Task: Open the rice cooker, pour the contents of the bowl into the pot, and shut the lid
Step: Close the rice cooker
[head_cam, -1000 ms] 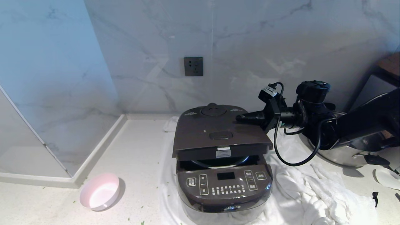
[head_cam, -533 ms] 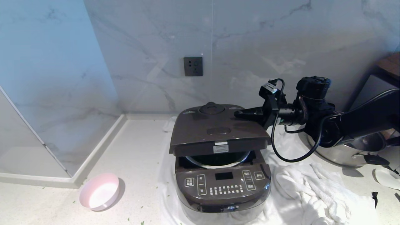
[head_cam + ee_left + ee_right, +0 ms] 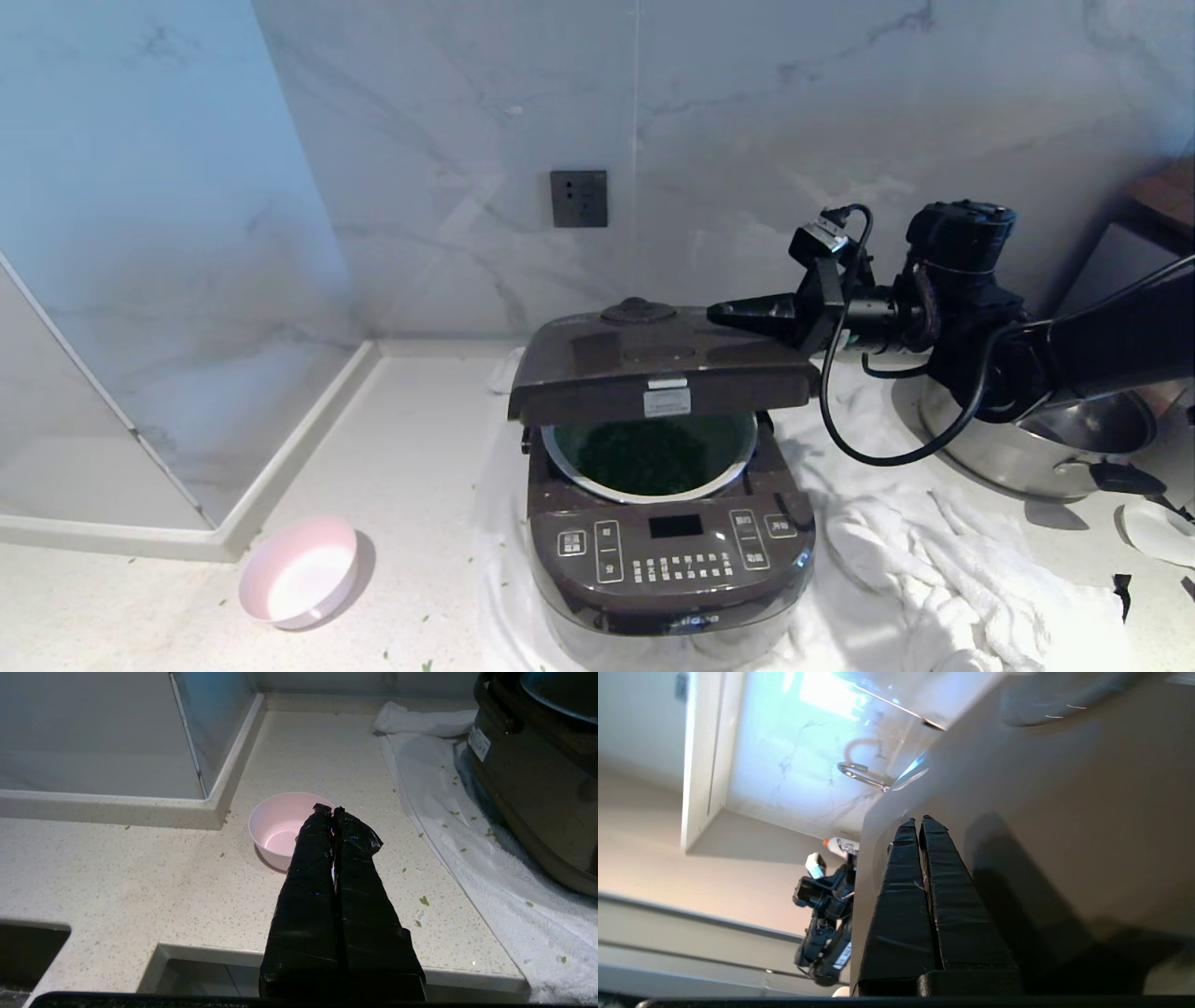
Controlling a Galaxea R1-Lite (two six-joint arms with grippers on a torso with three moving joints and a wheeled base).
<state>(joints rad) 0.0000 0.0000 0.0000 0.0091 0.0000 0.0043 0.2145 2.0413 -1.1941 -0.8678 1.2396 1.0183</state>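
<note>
The rice cooker stands on a white towel with its lid half raised, front edge up. Beneath it the white pot shows, holding the dark green contents. My right gripper is shut, holding nothing, its tips lying against the lid's top at the rear right; in the right wrist view the gripper rests flat along the lid. The pink bowl sits empty on the counter at the front left. My left gripper is shut and parked just short of the bowl.
A steel pot sits at the right behind my right arm. The crumpled white towel spreads right of the cooker. A glass partition closes off the left. Green bits lie scattered on the counter.
The lid has swung upward, uncovering the pot and its green contents. My right gripper has risen with it, staying on the lid's rear right. The bowl and left arm are unmoved.
</note>
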